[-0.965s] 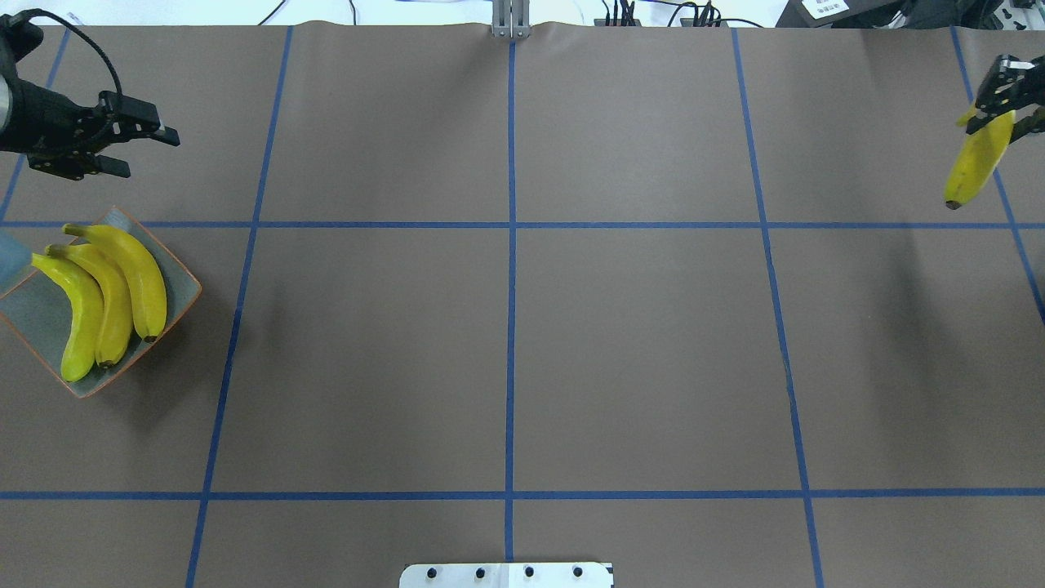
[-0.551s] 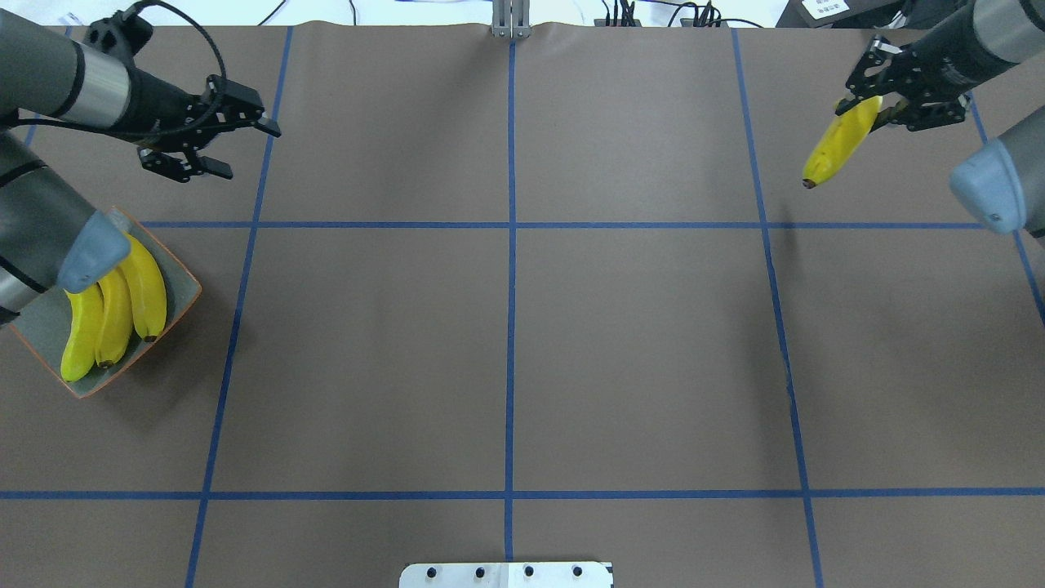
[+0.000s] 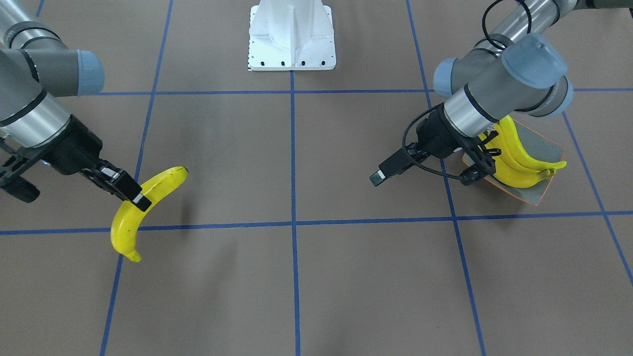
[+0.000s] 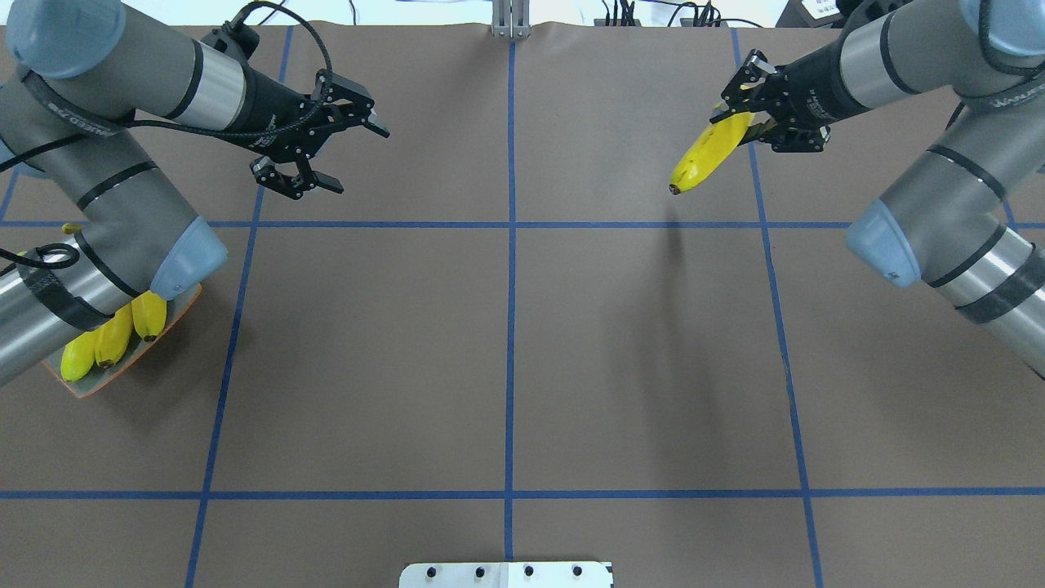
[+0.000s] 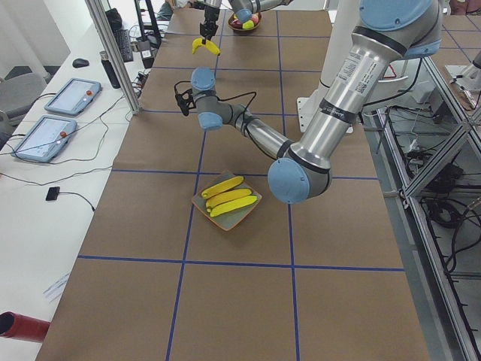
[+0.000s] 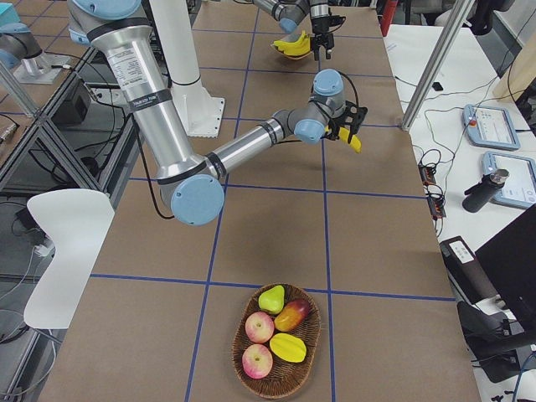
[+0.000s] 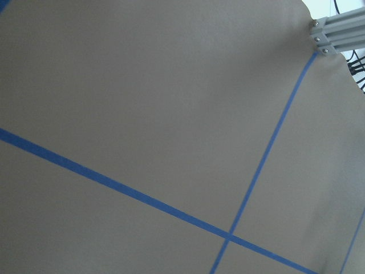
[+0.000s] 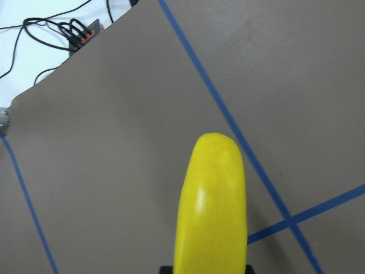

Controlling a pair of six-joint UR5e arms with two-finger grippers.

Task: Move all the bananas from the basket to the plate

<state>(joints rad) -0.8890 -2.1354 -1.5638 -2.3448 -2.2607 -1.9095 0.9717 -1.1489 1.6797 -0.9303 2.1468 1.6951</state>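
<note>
Plate [image 4: 122,367] sits at the desk's [image 4: 506,359] far left edge in the overhead view, three bananas [image 4: 114,335] on it, mostly hidden under the left arm's elbow. Left claw [image 4: 322,151] is spread and empty, hovering over the desk left of centre, pointed toward the middle. Right claw [image 4: 747,106] is pinched on a fourth banana [image 4: 706,151] around its middle, fruit hanging down-left, clear of the desk, right of centre. Basket [image 6: 276,339] at the right end holds only other fruit: apples, a pear, a mango-like piece.

Step in hand, as I read it: hand-over of the last banana, mid-carry. Next move needs both claws to close the gap at centre, left claw lined up on the banana's free lower half, then right releases only after left grips.

Versus 0.6 s ago: both arms have swung inward; the banana has travelled from the right edge zone toward the centre line, and the left elbow now covers more of the plate.
</note>
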